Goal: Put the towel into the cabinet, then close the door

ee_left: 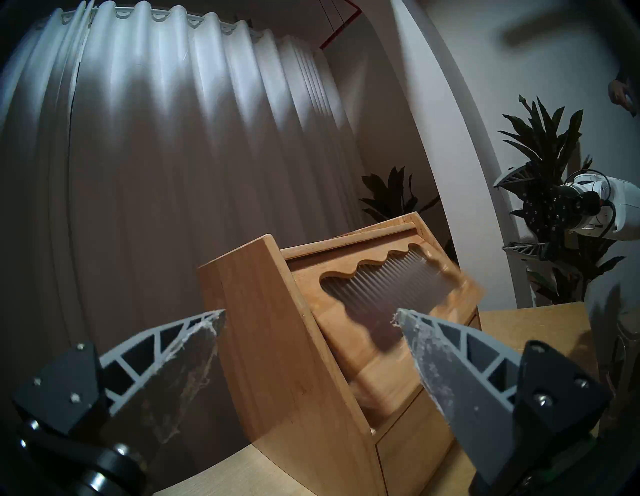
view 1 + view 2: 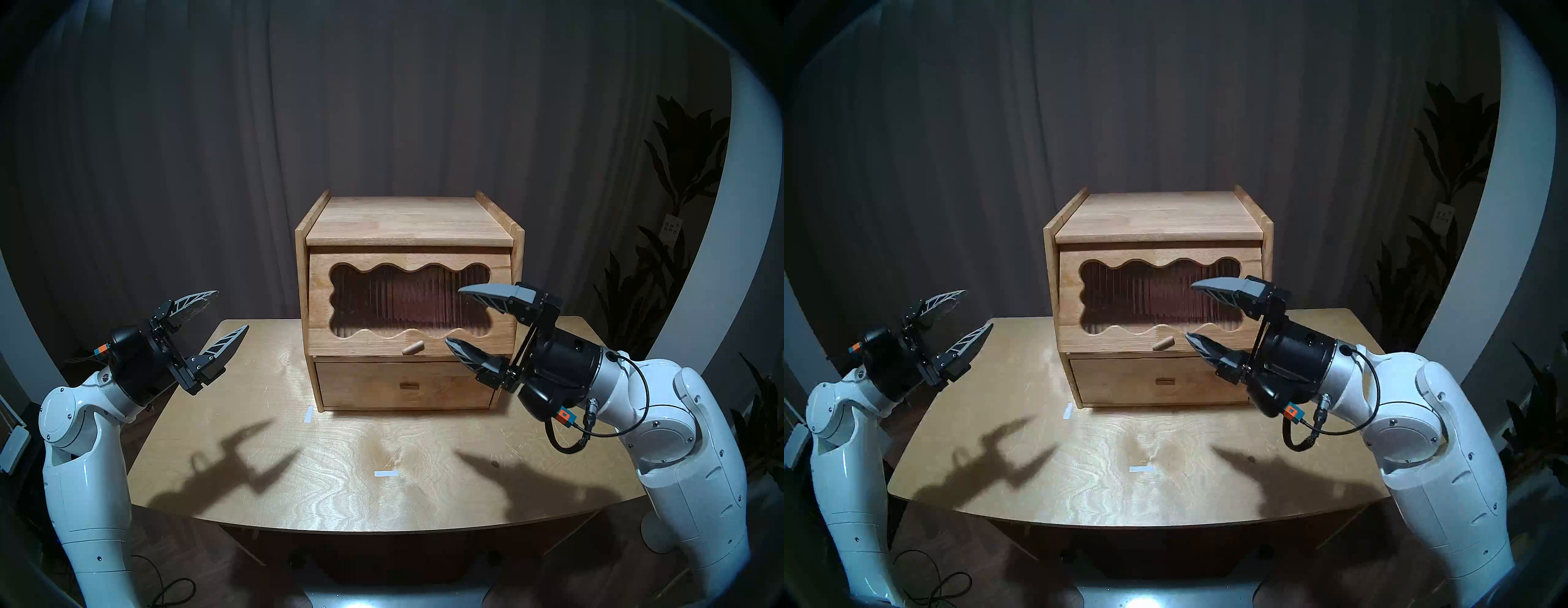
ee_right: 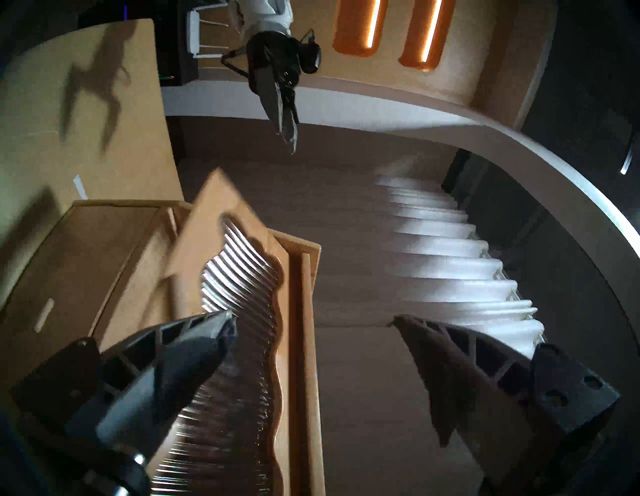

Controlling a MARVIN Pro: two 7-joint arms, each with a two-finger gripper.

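The light-wood cabinet (image 2: 407,220) stands at the back middle of the table. Its door (image 2: 322,271), with the wavy ribbed-glass window and peg handle (image 2: 412,348), hangs over the compartment with its lower edge a little out. In both wrist views the door (image 1: 381,374) (image 3: 221,207) looks blurred. The towel is hidden; only a reddish tint shows behind the glass. My right gripper (image 2: 454,316) (image 2: 1190,311) (image 3: 313,316) is open and empty, just in front of the door's right half. My left gripper (image 2: 231,310) (image 2: 978,308) (image 1: 309,313) hangs open and empty, left of the cabinet.
A shut drawer (image 2: 407,384) sits under the door. The wooden table (image 2: 339,488) carries two white tape marks (image 2: 308,415) (image 2: 386,473). A dark curtain hangs behind, and plants (image 2: 679,170) stand at the right.
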